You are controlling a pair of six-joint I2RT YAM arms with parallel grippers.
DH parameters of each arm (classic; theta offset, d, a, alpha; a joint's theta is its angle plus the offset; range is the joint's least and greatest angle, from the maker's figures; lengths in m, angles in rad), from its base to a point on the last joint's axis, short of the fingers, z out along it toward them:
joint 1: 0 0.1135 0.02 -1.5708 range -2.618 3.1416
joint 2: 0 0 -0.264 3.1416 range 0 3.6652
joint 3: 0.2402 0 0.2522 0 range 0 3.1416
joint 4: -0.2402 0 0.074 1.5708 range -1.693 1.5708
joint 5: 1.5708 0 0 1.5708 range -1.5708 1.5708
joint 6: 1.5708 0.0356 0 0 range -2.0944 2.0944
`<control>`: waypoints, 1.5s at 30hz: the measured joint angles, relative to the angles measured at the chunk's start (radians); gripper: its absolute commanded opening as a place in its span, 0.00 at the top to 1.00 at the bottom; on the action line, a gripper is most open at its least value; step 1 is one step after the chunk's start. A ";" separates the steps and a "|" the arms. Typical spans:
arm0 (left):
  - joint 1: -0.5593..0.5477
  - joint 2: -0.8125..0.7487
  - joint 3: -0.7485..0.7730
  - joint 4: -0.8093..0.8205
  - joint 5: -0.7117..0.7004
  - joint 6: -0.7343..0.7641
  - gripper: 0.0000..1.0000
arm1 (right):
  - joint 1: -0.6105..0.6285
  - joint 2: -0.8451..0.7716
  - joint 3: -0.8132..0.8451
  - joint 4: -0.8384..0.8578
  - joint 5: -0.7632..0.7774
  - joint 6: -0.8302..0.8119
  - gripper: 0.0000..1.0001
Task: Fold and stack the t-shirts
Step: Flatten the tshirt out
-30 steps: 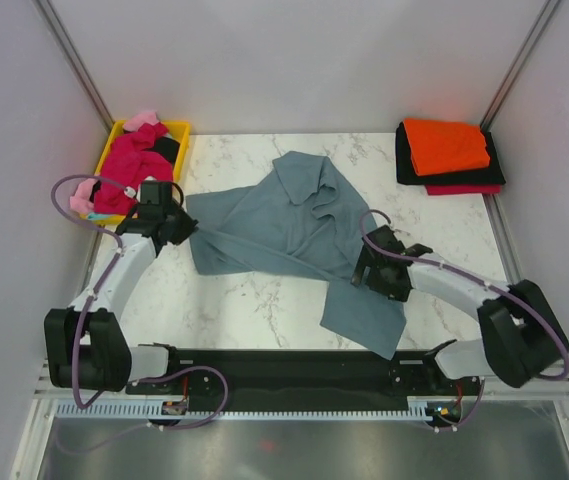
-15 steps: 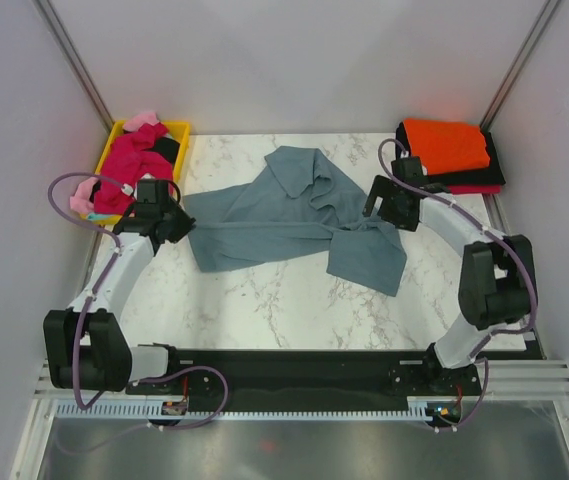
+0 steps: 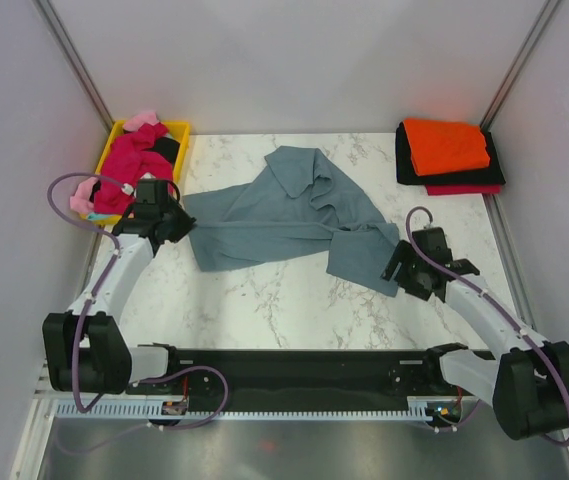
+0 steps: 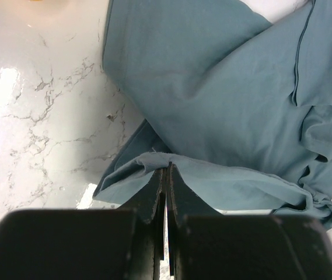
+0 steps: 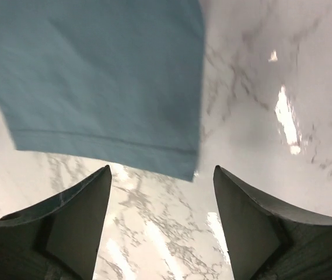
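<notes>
The large slate blue-grey cotton t-shirt (image 3: 284, 215) lies rumpled and partly spread across the middle of the white marble tabletop (image 3: 264, 300). The left gripper (image 4: 166, 173) is pressed together, pinching a fold of hem at the shirt's left edge. The right gripper (image 5: 161, 169) stands spread with nothing between its fingers, just beside the shirt's near right corner. A folded orange t-shirt (image 3: 446, 145) tops a black one (image 3: 409, 165) at the far right corner.

Lab enclosure, white panel walls (image 3: 294, 70), metal corner posts (image 3: 72, 60), marble-look tabletop (image 3: 264, 300)
</notes>
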 measured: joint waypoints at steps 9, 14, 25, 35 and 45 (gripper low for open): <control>-0.008 -0.027 -0.021 0.005 0.000 0.000 0.98 | 0.000 -0.037 -0.115 0.005 -0.034 0.061 0.31; -0.010 -0.027 -0.037 0.009 -0.001 0.000 0.98 | 0.000 0.025 -0.117 0.054 -0.043 0.058 0.41; -0.010 -0.027 -0.043 0.012 -0.001 0.000 0.98 | 0.000 0.087 -0.125 0.149 -0.046 0.045 1.00; -0.012 -0.211 0.114 -0.118 0.071 0.076 0.98 | 0.000 -0.099 0.169 -0.049 -0.032 0.039 1.00; -0.012 -0.319 0.732 -0.196 0.214 0.271 0.98 | 0.001 -0.345 1.044 -0.082 0.168 -0.012 1.00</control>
